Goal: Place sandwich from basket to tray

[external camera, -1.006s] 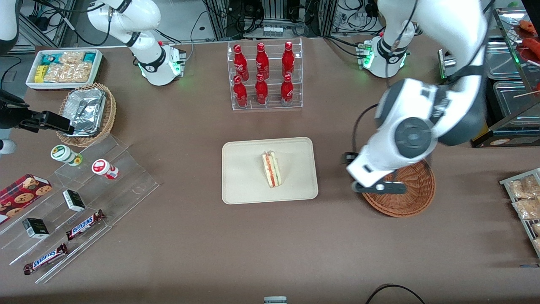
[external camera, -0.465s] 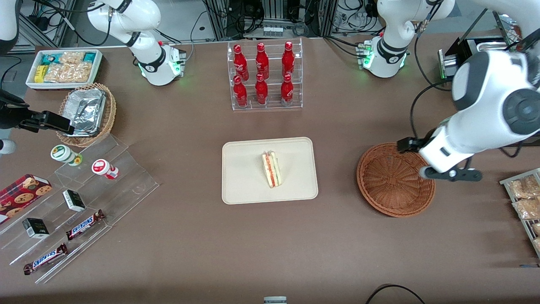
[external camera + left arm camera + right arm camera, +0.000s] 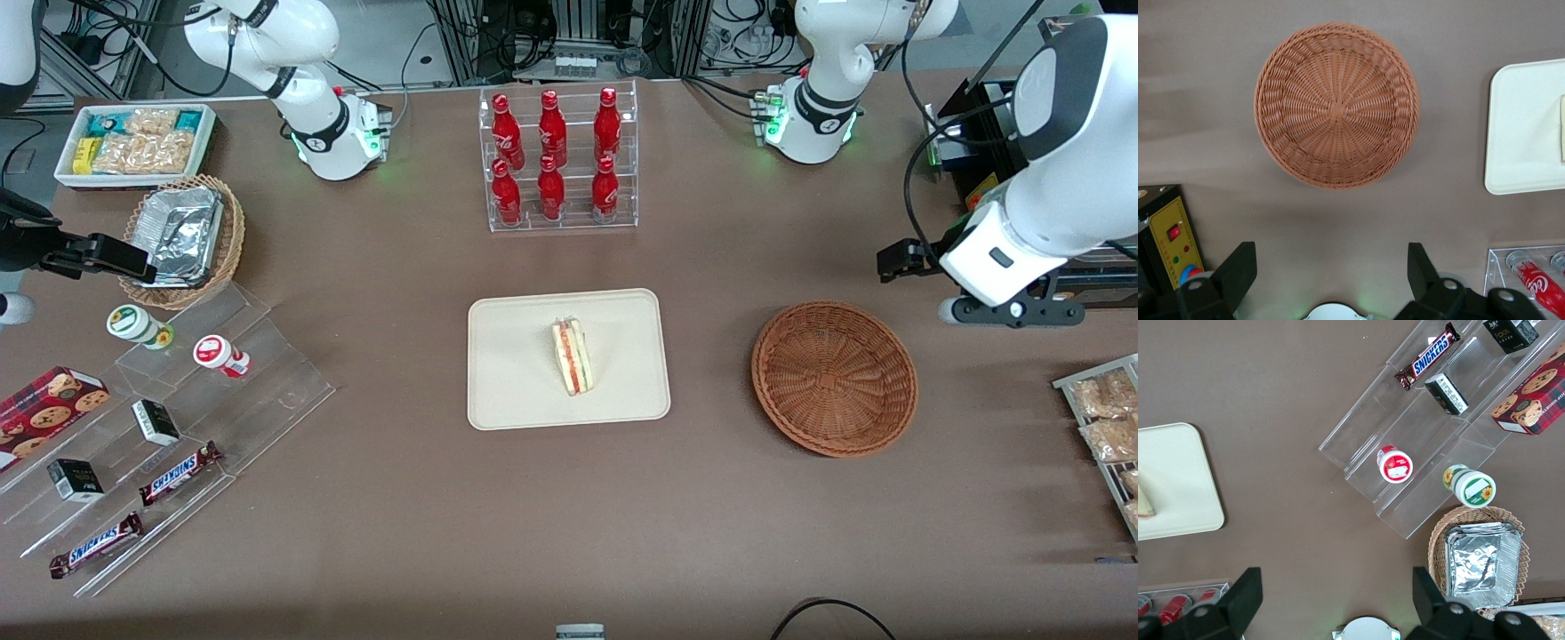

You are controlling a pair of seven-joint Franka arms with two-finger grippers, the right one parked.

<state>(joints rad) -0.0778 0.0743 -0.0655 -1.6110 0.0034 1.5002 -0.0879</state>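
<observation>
The left arm is raised at the working arm's end, its gripper [image 3: 1331, 277] pointing down, fingers [image 3: 1238, 267] apparently spread wide, holding nothing.

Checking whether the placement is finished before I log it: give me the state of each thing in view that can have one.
sandwich: lying on the tray, released.
tray: flat on the table, holding only the sandwich.
basket: upright, empty.
gripper: open, holding nothing, raised above the table beside the basket, toward the working arm's end.
cola bottles: upright in their clear rack, caps on.
</observation>
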